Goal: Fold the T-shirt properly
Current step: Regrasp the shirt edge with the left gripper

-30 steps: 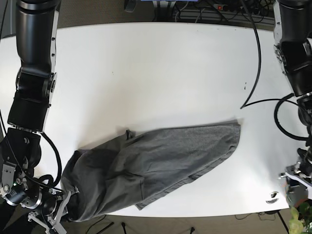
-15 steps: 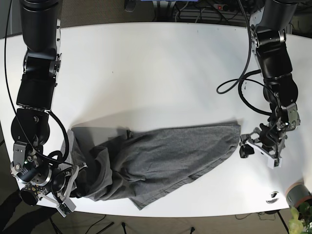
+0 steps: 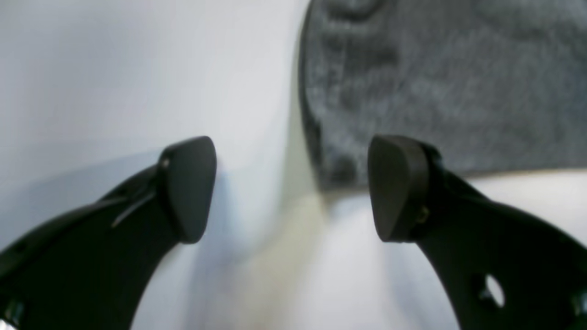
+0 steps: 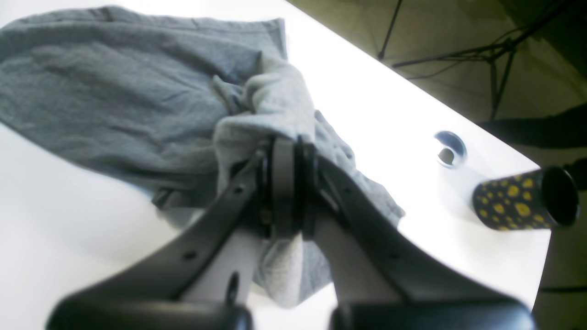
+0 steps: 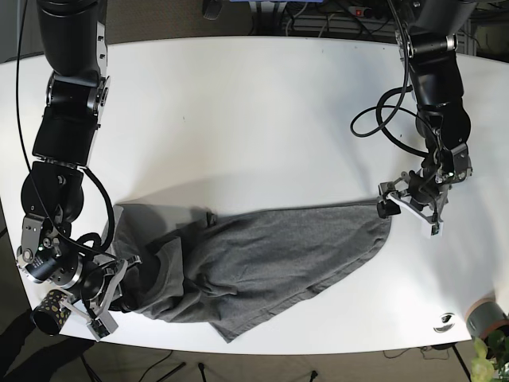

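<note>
The grey T-shirt [image 5: 262, 263] lies crumpled across the front of the white table [image 5: 238, 119]. My right gripper [image 5: 125, 272], on the base view's left, is shut on a bunched fold of the shirt's left end; the right wrist view shows the gripper [image 4: 285, 151] pinching the cloth [image 4: 114, 91]. My left gripper [image 5: 387, 205] is open at the shirt's right corner. In the left wrist view the gripper [image 3: 293, 190] has its fingers [image 3: 188, 188] wide apart, low over the table. The shirt's corner [image 3: 435, 91] lies between and beyond them, not gripped.
A black roll with yellow dots [image 4: 523, 199] sits on the table's front left corner, also in the base view [image 5: 54, 310]. A round fitting [image 5: 445, 322] is set in the table front right, with a grey cup [image 5: 487, 314] beside it. Cables [image 5: 350, 12] lie behind.
My left arm has swung in from the front right edge to the shirt's right corner. My right gripper has drawn the shirt's left end from the front edge further onto the table.
</note>
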{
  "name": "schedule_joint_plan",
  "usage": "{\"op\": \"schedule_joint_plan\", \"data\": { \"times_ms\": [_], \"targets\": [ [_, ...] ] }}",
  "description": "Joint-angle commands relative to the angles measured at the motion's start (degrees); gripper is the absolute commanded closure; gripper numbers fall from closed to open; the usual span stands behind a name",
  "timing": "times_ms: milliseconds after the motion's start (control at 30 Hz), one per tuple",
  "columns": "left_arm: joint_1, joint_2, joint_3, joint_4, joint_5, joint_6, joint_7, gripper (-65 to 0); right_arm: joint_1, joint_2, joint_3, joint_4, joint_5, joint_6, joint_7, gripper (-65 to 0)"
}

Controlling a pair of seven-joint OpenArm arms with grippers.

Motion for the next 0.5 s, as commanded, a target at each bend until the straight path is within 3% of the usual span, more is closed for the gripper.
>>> {"op": "schedule_joint_plan", "data": {
  "times_ms": [0,367,467],
  "targets": [
    [-1.52,0.21,0.18,-0.62,-0.38,-0.23,0.61,-47.8,1.47,0.7,0.55,1.16,1.06,-0.07,1.43,0.0],
    [-5.38,3.64,0.18,-7.48,-0.38,-0.23,0.52,-46.8,0.15,0.35,0.55,1.25,1.06,-0.07,1.34,0.0],
    [-6.79,3.9,0.18,-9.77,-0.29,-0.23,0.52,-37.9,-0.46,0.35,0.55,2.83,1.06,-0.07,1.34,0.0]
  ]
}}
